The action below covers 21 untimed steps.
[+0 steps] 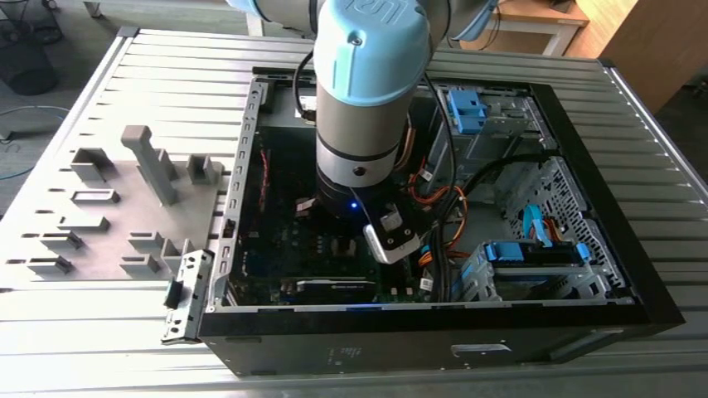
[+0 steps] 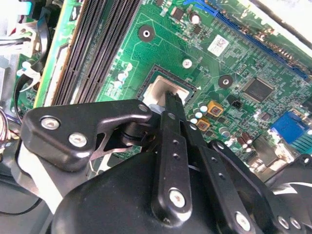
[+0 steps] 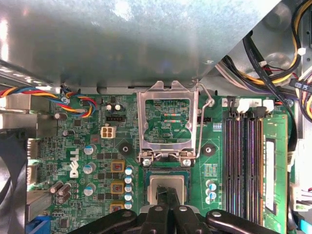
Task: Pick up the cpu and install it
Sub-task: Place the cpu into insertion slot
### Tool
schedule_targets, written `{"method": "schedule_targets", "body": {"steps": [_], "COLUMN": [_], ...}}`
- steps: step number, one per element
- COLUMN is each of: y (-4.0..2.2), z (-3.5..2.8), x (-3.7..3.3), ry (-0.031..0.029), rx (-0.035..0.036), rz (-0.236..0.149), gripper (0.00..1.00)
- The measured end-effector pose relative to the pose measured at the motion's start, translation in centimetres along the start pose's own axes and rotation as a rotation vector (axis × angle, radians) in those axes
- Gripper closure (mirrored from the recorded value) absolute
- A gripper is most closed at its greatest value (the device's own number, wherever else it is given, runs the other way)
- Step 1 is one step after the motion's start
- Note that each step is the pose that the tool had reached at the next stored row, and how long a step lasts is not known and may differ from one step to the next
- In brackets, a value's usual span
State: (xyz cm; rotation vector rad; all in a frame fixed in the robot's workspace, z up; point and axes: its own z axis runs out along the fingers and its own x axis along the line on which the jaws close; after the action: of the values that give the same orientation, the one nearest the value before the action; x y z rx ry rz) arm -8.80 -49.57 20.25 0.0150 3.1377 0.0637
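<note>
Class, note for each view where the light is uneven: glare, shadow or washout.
Exterior view: the case is dark inside, the table bright. First wrist view: glare patches on the case wall. Second wrist view: the rim past the board is washed out white.

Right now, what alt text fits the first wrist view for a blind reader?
A black two-fingered gripper, fingers shut, hangs over a pale silvery square cpu seated in its socket on a green circuit board. Beside the socket, a shiny metal retaining frame stands flipped open.
</note>
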Motion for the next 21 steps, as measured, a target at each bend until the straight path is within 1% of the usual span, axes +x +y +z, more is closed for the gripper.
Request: {"method": "schedule_targets", "body": {"steps": [5, 14, 21], "y": [0.00, -0.01, -0.02], "z": [0.12, 0.29, 0.61], "x": [0.00, 0.00, 0.00], "ry": [-0.0003, -0.0004, -0.0004], "rx": [-0.0001, 0.0000, 0.0000], "rz": [0.008, 0.008, 0.008], "gripper": [0.89, 0.89, 0.89]}}
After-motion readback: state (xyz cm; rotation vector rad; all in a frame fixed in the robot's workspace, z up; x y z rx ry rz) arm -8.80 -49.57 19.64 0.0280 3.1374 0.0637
